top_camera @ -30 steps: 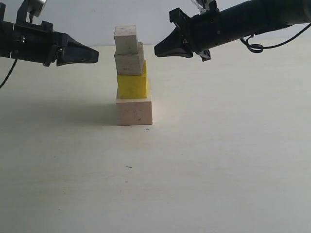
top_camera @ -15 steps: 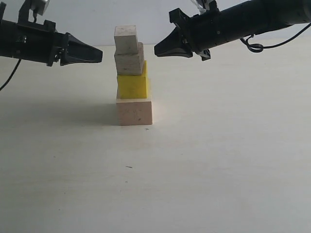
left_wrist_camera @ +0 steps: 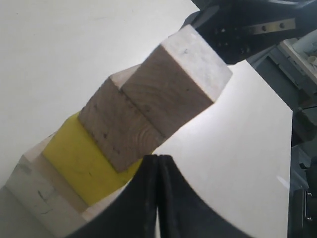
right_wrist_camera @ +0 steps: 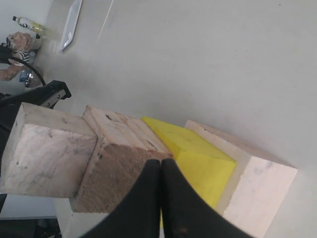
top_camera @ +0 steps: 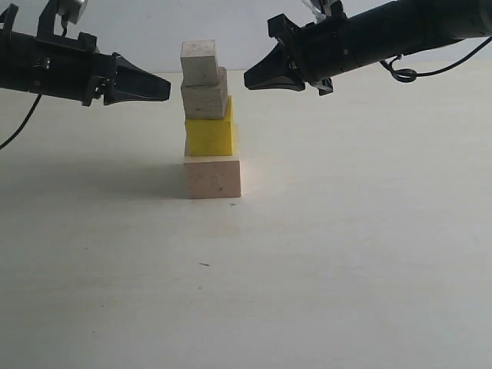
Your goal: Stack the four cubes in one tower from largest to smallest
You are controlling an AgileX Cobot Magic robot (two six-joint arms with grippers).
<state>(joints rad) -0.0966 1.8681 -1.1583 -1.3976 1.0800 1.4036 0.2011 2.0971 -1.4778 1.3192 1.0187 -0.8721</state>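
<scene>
Around the tower (top_camera: 207, 123): bare pale table (top_camera: 346, 261), a dark fleck (top_camera: 204, 264) well in front, a tiny cross mark (top_camera: 233, 204) just beside the base. Behind the right arm, a looped black cable (top_camera: 401, 74) hanging clear of the stack. Far off in the right wrist view, a bottle (right_wrist_camera: 26, 22) and a white tray (right_wrist_camera: 72, 21), well apart from the work. Open air on both sides between tips and stack.

Standing at mid-table, four high, largest to smallest: base cube (top_camera: 212, 177) of pale wood, then yellow cube (top_camera: 209, 136), pale wood cube (top_camera: 204, 100), top cube (top_camera: 199, 62). Not squared up: upper three set toward the left side of the base in the exterior view.

Reaching in level from the left edge: left gripper (top_camera: 166, 87), clenched on nothing, tips pressed together, aimed at the seam between top cube and the pale cube under it, near but apart.

Coming in from the upper right, sloping slightly down: right gripper (top_camera: 247, 79), likewise clenched and empty, tip near the lower part of the top cube, not touching. Both tips facing each other across the stack.
</scene>
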